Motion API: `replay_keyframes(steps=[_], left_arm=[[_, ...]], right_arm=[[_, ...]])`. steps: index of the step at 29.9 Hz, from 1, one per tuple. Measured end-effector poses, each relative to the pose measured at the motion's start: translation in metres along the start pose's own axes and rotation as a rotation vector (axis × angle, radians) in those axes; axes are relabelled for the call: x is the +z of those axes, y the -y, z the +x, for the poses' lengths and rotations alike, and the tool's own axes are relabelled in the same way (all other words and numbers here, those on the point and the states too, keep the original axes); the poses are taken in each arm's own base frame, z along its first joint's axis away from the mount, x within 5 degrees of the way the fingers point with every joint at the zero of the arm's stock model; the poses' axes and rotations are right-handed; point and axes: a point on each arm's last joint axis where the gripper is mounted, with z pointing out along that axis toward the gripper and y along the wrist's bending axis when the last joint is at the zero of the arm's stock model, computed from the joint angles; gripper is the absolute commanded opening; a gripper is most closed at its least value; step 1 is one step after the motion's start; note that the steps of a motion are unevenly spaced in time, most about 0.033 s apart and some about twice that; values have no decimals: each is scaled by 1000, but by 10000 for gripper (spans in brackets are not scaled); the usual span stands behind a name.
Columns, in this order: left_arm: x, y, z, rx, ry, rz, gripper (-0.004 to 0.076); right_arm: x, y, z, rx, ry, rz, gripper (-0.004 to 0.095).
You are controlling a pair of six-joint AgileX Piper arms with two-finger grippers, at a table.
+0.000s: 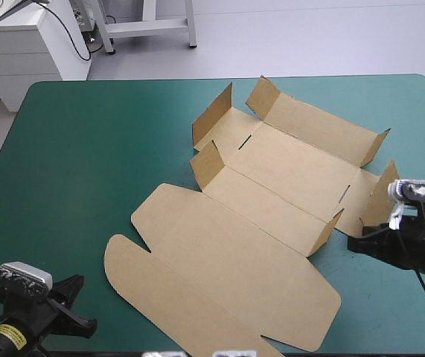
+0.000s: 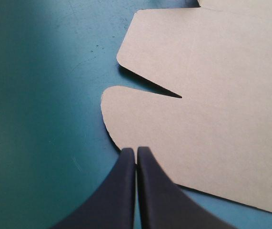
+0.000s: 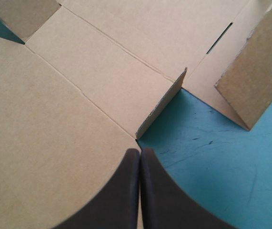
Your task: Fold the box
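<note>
Both claws are pressed together, pinching nothing. The box (image 1: 257, 223) lies opened out mid-table on the teal-green cover (image 1: 85, 163), its big lid panel flat toward the near edge and several small flaps standing up farther back. The left gripper (image 2: 136, 149) points at the lid's rounded flap (image 2: 140, 119). The right gripper (image 3: 140, 150) sits at the box's right side, just beside an upright flap (image 3: 162, 107).

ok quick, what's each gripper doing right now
left gripper: shut, holding nothing
right gripper: shut, holding nothing
</note>
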Motion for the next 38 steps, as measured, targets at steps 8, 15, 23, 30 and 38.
replay_keyframes(steps=[8, 15, 23, 30, 38], left_arm=[[0, 0, 0, 6, 0, 0, -8], [0, 0, 0, 6, -1, 0, -8], [0, 0, 0, 6, -1, 0, -8], [0, 0, 0, 6, -1, 0, -8], [0, 0, 0, 6, -1, 0, -8]], right_arm=[[62, 23, -25, 117, -235, -16, 263], [109, 37, -49, 198, -374, -55, 379], [155, 51, -64, 330, -486, -74, 380], [185, 57, -56, 362, -598, -35, 374], [208, 37, -47, 302, -685, -46, 341]])
